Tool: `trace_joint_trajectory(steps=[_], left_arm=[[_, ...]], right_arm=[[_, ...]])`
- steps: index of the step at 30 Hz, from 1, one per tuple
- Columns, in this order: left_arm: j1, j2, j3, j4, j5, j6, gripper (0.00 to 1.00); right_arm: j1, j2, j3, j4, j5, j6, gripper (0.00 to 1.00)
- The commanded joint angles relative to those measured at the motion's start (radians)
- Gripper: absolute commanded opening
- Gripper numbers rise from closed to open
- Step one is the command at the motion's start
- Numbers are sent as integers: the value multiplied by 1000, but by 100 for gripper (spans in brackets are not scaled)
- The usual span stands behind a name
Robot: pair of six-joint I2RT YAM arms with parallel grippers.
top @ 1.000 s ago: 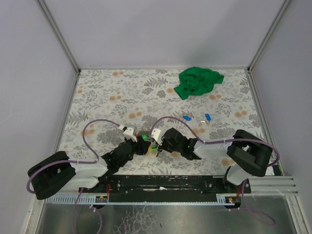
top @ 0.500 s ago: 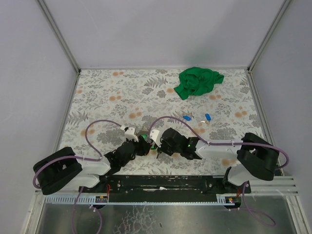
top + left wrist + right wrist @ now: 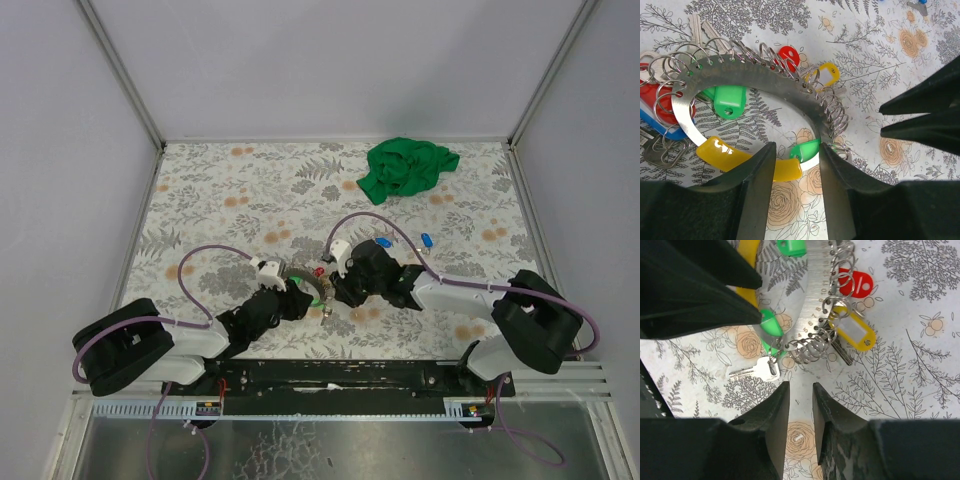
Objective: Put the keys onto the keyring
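Keyring (image 3: 755, 75) lies flat on the table (image 3: 230, 190), right at the two arm tips. It's a flat metal band with a yellow stretch and small split rings packed along its arc. Most keys (image 3: 788, 54) hang off those rings: red and yellow tags outside the band, a green one inside the loop, a bare silver key (image 3: 749, 372) trailing off the end of the ring cluster. Left gripper (image 3: 796, 145) sits astride the keyring's near arc, jaws part open, with the yellow stretch and a green tag in the gap. The band runs under both fingers, so can't tell whether it clamps the keyring or only hovers over it. Likely job: pin the keyring so it doesn't skate while the other arm threads. Right gripper (image 3: 801, 384) is just beside the keyring on the opposite side, tips aimed at the ring cluster, jaws a narrow slit apart with only table between them, so it's holding nothing. Two blue keys (image 3: 383, 242) lie loose, well beyond the keyring toward the green cloth (image 3: 408, 165). Those look like what's left to do, so an empty right arm fits a fetch next. Risk: tiny keys lying flat on the cover look hard to pinch.
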Motion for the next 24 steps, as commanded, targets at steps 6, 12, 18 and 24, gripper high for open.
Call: trace_joint_trajectory(steps=[6,12,18,24], left_arm=[[8,-18,26,17,3,2,38],[9,-11,28,18,6,1,38],[9,-4,33,15,4,-1,37],[9,5,36,14,4,-2,35]], right_arm=[[-69,45,63,69,-159,157,31],[-69,70,98,73,-224,173,30],[-68,91,133,25,-195,177,31],[-64,134,185,-29,-228,188,30]])
